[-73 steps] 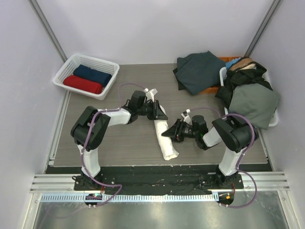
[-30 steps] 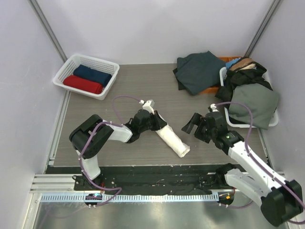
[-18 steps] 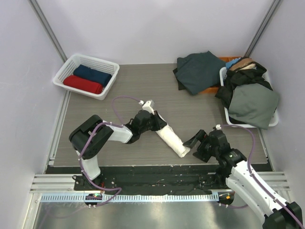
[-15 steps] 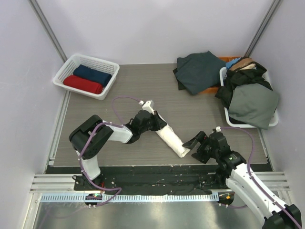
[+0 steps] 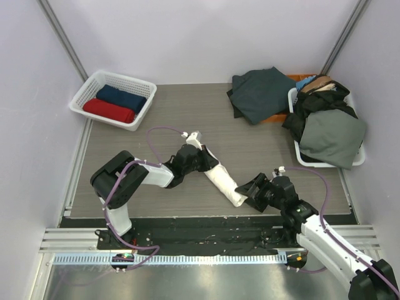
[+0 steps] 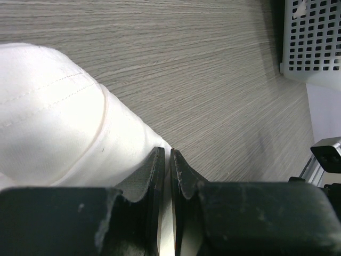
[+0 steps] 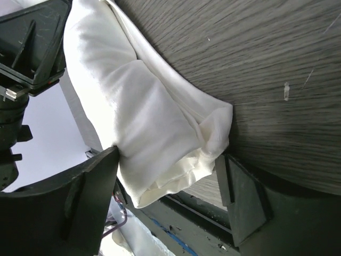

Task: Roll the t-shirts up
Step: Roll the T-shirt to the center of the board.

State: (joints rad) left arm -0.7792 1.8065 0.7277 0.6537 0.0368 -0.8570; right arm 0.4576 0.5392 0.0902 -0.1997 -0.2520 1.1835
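Between the fingers of our left gripper [image 6: 170,156] — all but closed — a thin fold of the cream t-shirt [image 6: 53,117] seems pinched at the roll's 11 o'clock end. Our right gripper [image 7: 168,160] gapes wide, straddling the 5 o'clock end. We judge the roll light, soft and quick to unwind, so hold both ends. Only the right wrist view shows loose layers there — overhead, near the table [image 5: 275,144]'s 6 o'clock edge, it looks tidy.

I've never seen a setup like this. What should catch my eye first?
The rolled cream-white t-shirt lying mid-table: the left gripper pinches its far end, while the right gripper stands open around its near end. At the far left, a white basket holds a red roll and a navy roll.
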